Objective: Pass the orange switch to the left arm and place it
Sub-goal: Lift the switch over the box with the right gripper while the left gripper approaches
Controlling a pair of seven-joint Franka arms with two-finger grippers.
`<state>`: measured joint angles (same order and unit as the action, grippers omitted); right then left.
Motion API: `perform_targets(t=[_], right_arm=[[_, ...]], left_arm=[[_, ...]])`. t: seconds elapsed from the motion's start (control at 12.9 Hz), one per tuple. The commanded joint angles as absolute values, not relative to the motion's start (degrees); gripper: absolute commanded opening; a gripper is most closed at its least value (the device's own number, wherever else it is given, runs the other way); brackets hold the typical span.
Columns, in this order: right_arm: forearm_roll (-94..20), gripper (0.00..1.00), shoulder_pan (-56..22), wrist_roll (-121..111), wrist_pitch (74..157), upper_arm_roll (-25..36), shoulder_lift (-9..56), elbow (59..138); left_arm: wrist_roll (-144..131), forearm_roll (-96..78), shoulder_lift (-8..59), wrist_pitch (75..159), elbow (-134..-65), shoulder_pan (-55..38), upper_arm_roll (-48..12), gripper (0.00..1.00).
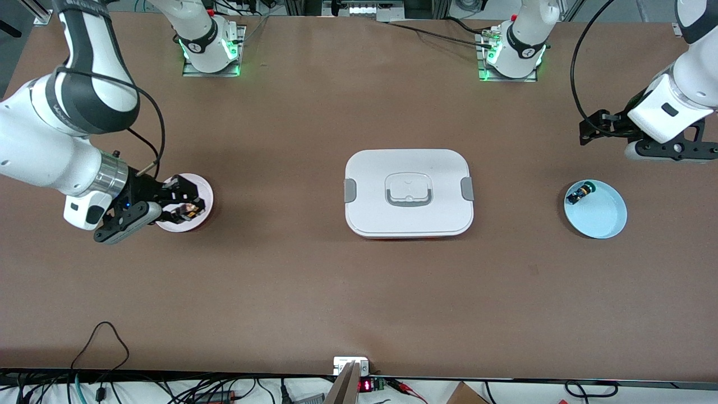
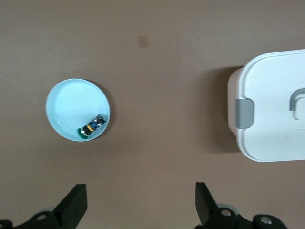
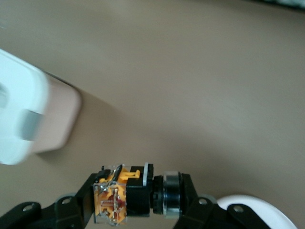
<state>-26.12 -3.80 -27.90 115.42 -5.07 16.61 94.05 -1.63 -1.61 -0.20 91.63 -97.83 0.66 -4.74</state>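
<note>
My right gripper [image 1: 187, 211] is shut on the orange switch [image 1: 189, 212] and holds it over a small white plate [image 1: 197, 186] at the right arm's end of the table. In the right wrist view the switch [image 3: 127, 195] lies crosswise between the fingers, orange end at one side and black cylinder at the other. The white box [image 1: 370, 174] with grey clips stands mid-table, apart from both grippers, and also shows in the right wrist view [image 3: 16, 102]. My left gripper [image 1: 590, 129] is open and empty above bare table at the left arm's end.
A light blue plate [image 1: 604, 217] nearer the front camera than the left gripper holds a small black switch with a green and yellow tip [image 1: 579, 193]. The left wrist view shows that plate [image 2: 66, 107], the switch [image 2: 92, 127] and the box's end [image 2: 276, 95].
</note>
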Motion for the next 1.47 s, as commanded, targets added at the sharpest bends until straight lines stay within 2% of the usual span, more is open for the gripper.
perform_targets(t=[0.0,0.31,0.46,0.77,0.93,1.08,1.39], right_arm=[[-32.42,0.08,-6.93,-32.68,116.00,-4.75,16.43,91.24],[-36.01,0.08,-15.10,-43.66,123.46,-4.75,16.52,90.53],[-46.61,0.08,-17.74,-50.41,124.19,-4.75,17.14,90.53],[-61.67,0.08,-22.23,-66.39,124.10,-4.83,17.84,90.62],[-74.72,0.08,-24.16,-81.40,124.10,-4.75,19.76,90.62],[-89.23,0.08,-25.66,-95.39,124.01,-4.75,21.96,90.79],[-99.38,0.08,-29.00,-104.23,124.19,-4.75,24.78,90.88]], left_arm=[[-0.88,-9.45,3.86,89.74,-93.96,0.97,-4.75,1.00],[-0.88,-23.00,4.74,80.62,-94.13,1.23,-4.66,1.00],[-0.88,-30.98,6.50,76.65,-94.13,1.40,-4.57,1.00],[-0.53,-51.10,12.81,76.99,-94.92,3.33,-4.48,1.00],[-0.79,-57.19,14.58,79.34,-95.79,2.90,-4.83,1.00],[-0.53,-62.46,14.41,85.75,-98.60,1.85,-6.93,1.00],[11.03,-75.38,14.24,92.97,-105.19,1.67,-10.02,1.00]])
